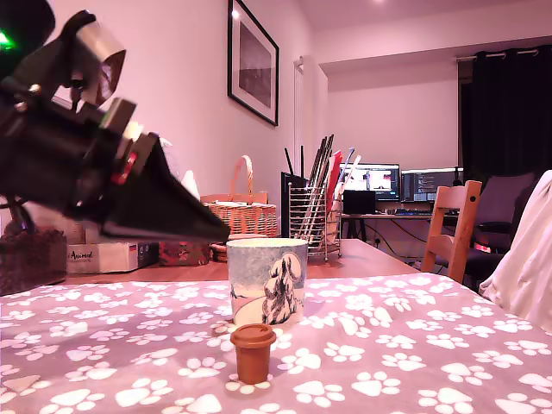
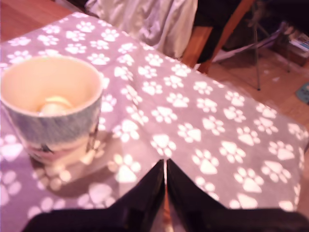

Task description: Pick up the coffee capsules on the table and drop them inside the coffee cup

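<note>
Hovering over the counter (image 1: 431, 345) (image 2: 217, 125), the end effector (image 1: 226, 235) (image 2: 165, 166) has its two dark fingers clenched together with only a hairline slit between them and nothing held. In the exterior view its tips point down and toward that view's right, ending at about rim height just beside the coffee cup (image 1: 267, 280) (image 2: 50, 108), on the cup's side at the exterior view's left.

The brown capsule (image 1: 253, 352) stands upright on the paw-print cloth with its wide rim up, nearer the camera than the cup and close to it but not touching. It sits below the fingertips and slightly toward the exterior view's right of them, clearly apart from them, with open air between. In the wrist view a thin brownish sliver shows through the slit between the fingers; whether that is the capsule cannot be told.

The cream-yellow capsule (image 2: 57, 104) lies inside the cup, at its bottom, visible only from the wrist view.

Behind the cup, on bare wood, stand a wire utensil holder (image 1: 315, 226) and a wicker basket (image 1: 244, 211).
</note>
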You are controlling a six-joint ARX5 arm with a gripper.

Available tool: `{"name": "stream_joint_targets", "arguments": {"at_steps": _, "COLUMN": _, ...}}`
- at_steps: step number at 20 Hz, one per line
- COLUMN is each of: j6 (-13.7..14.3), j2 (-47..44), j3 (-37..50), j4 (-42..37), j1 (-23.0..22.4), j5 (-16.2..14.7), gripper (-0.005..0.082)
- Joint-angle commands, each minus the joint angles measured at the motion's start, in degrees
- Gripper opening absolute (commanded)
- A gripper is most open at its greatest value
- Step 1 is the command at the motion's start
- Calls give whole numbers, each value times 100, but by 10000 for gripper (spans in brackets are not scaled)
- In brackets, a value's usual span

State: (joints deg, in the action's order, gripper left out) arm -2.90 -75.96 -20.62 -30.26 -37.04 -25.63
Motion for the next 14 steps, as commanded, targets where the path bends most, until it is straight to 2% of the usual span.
{"name": "stream_joint_targets", "arguments": {"at_steps": 1, "j6": -131, "j2": 109, "j3": 245, "j4": -203, "j1": -111, "j5": 175, "gripper": -19}}
{"name": "stream_joint_targets", "arguments": {"at_steps": 5, "j6": -315, "j2": 138, "j3": 706, "j4": -754, "j1": -313, "j5": 256, "gripper": -19}}
{"name": "stream_joint_targets", "arguments": {"at_steps": 8, "j6": -334, "j2": 140, "j3": 1025, "j4": -1064, "j1": -442, "j5": 297, "gripper": -19}}
{"name": "stream_joint_targets", "arguments": {"at_steps": 14, "j6": -461, "j2": 146, "j3": 1121, "j4": -1163, "j1": -479, "j5": 387, "gripper": -19}}
